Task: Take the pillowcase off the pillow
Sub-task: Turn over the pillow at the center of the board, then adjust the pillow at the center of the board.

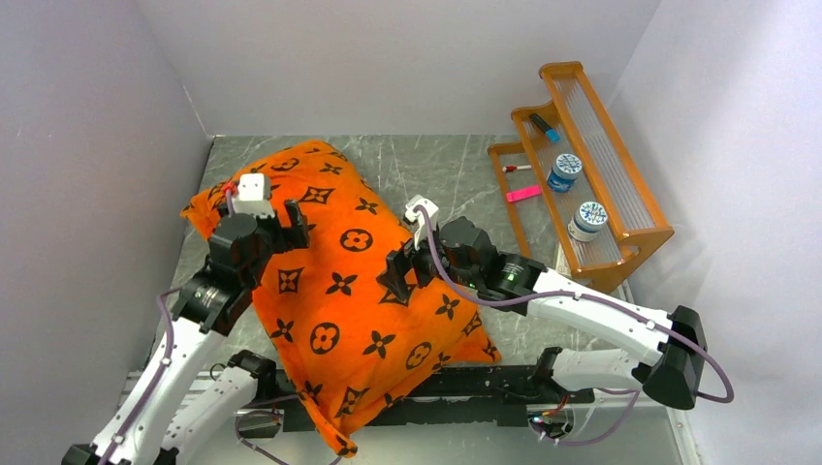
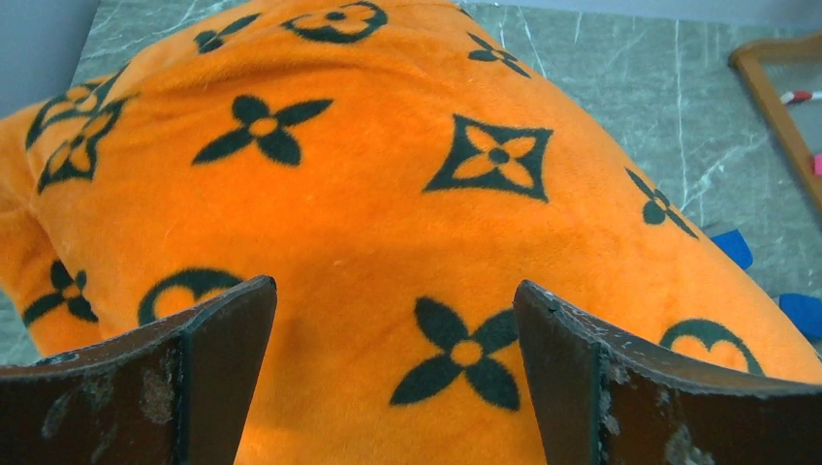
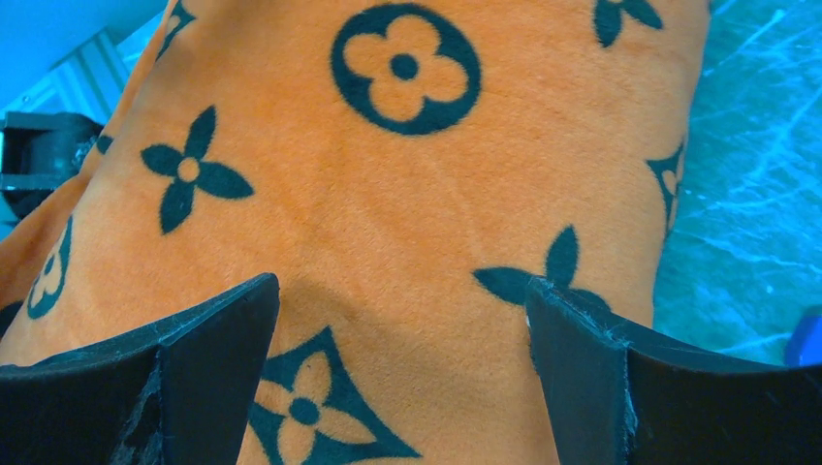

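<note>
The bright orange pillowcase [image 1: 339,281] with dark flower and diamond motifs lies diagonally across the table, plump and filled. The pillow is hidden inside it. My left gripper [image 1: 289,221] hangs over the case's upper left part, open. In the left wrist view the left gripper [image 2: 395,291] has its jaws wide apart just above the pillowcase [image 2: 388,174], nothing between them. My right gripper [image 1: 395,276] is over the case's right side, open too. The right wrist view shows the right gripper [image 3: 402,291] spread over smooth fabric of the pillowcase [image 3: 407,194].
An orange wooden rack [image 1: 620,184] stands at the back right with two white jars [image 1: 564,172], a marker and a pink item. Grey marble table [image 1: 436,165] shows behind the case. White walls close in the left, back and right. Blue tape marks [image 2: 737,247] lie on the table.
</note>
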